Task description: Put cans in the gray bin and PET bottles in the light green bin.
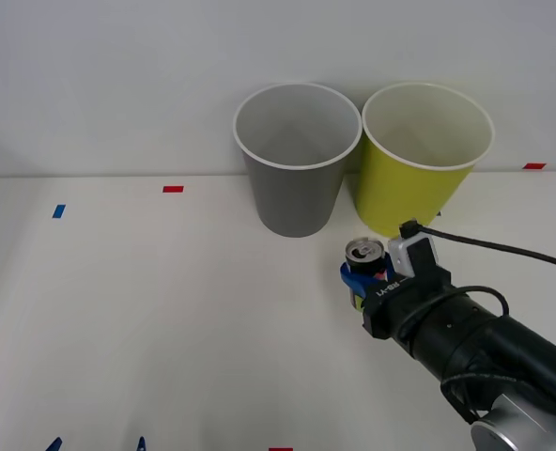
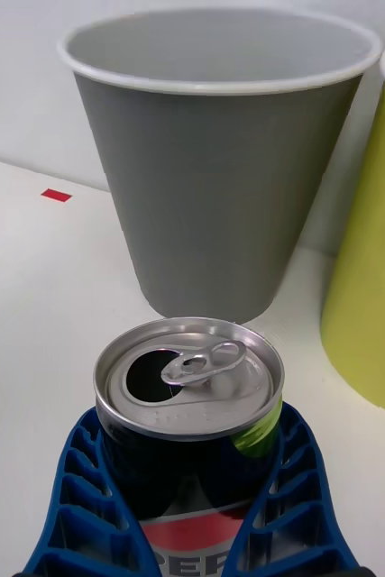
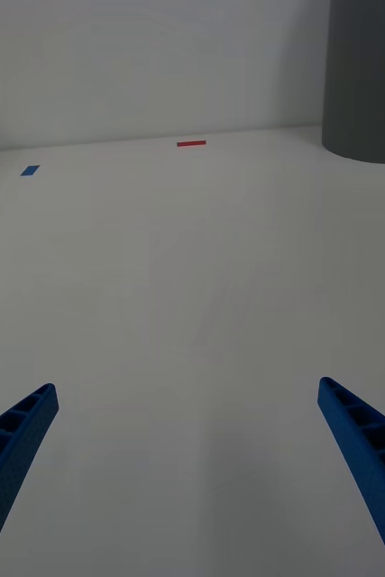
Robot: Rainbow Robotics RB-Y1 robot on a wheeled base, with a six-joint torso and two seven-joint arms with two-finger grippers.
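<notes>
The right gripper had its blue ribbed jaws closed around the can, a slim dark one with a yellow-green mark, red and white lettering and an opened silver top, pull-tab bent back. It stood upright over the white table, just before the gray bin and the light green bin. The left gripper waited near the table's front edge, jaws spread wide and empty.
</notes>
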